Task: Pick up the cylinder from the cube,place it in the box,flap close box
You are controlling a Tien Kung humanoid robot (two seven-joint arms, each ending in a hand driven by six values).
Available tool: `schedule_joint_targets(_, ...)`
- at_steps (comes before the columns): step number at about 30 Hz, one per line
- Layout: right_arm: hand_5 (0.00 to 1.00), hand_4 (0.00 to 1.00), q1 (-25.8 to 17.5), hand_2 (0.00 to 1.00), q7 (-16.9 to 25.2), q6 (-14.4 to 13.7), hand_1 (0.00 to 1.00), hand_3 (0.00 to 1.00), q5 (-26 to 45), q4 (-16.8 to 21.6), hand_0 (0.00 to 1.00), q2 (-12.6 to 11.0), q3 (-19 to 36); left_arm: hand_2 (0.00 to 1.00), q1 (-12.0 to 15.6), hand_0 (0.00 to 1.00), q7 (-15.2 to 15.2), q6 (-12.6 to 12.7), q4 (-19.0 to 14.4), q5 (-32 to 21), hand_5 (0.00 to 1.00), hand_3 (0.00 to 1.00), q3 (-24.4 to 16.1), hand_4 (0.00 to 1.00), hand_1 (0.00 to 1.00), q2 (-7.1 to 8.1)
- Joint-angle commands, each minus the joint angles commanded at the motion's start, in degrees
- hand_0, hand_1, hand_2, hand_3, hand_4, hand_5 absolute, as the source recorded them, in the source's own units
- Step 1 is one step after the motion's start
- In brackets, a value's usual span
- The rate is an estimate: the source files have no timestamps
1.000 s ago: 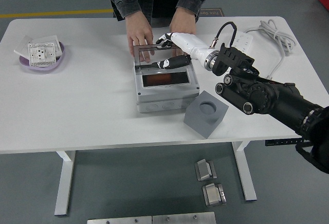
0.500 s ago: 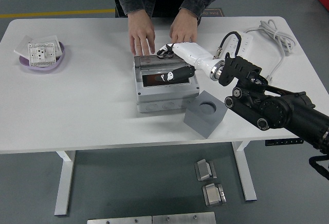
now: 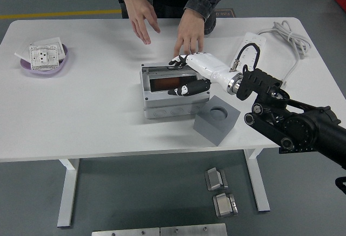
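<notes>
Your right hand (image 3: 186, 76), fingers spread and holding nothing, rests on the rigid grey plastic box (image 3: 174, 91) (lid down, orange-red cylinder (image 3: 168, 84) inside); press the light, stiff lid at its front edge.

open table left of the box (image 3: 173, 98); cube (image 3: 217, 118) and person's hands (image 3: 189, 30) close around it

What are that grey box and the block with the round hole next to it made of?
The box looks like moulded light-grey plastic: smooth matte walls, round knockout marks along the front. The cube looks like darker matte grey plastic or foam, with even colour and no shine; which one is unclear.
</notes>
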Motion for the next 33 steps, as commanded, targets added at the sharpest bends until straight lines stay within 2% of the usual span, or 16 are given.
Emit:
schedule_joint_targets(10, 0.624, 0.992, -2.55, 0.755, -0.31, -0.08, 0.742, 0.832, -1.51, 3.36, 0.851, -0.54, 3.20, 0.596, 0.56, 0.728, 0.09, -0.03, 1.27, -2.59, 0.350, 0.791, 2.17, 0.785, 0.725, 0.07)
schedule_joint_targets(15, 0.623, 0.992, -4.95, 0.756, -0.02, -0.82, 0.738, 0.835, -2.03, 5.12, 0.848, -0.40, 7.89, 0.596, 0.71, 0.728, 0.12, -0.03, 1.78, -3.85, 0.349, 0.791, 3.60, 0.784, 0.725, -0.01)
schedule_joint_targets(19, 0.626, 0.993, -7.02, 0.755, 0.47, -1.86, 0.737, 0.838, -1.78, 6.52, 0.848, 0.38, 10.67, 0.596, 1.46, 0.727, 0.21, -0.07, 2.20, -4.51, 0.349, 0.791, 4.71, 0.785, 0.725, -0.80)
schedule_joint_targets(22, 0.626, 0.993, -6.88, 0.755, 0.74, -2.57, 0.737, 0.838, -0.60, 6.88, 0.848, 1.23, 9.46, 0.596, 2.18, 0.727, 0.41, -0.13, 2.56, -4.69, 0.349, 0.791, 6.09, 0.785, 0.725, -1.89)
schedule_joint_targets(29, 0.630, 0.991, -2.44, 0.746, 1.03, -3.25, 0.732, 0.832, 2.53, 6.60, 0.848, 4.58, 2.97, 0.596, 3.95, 0.727, 1.03, -0.64, 2.76, -4.91, 0.349, 0.791, 6.81, 0.785, 0.725, -4.39)
schedule_joint_targets(33, 0.627, 0.989, -0.89, 0.737, 1.43, -3.74, 0.728, 0.824, 4.93, 7.46, 0.837, 5.50, 1.37, 0.596, 5.18, 0.728, 1.33, -0.95, 2.93, -5.90, 0.349, 0.791, 7.69, 0.785, 0.725, -5.36)
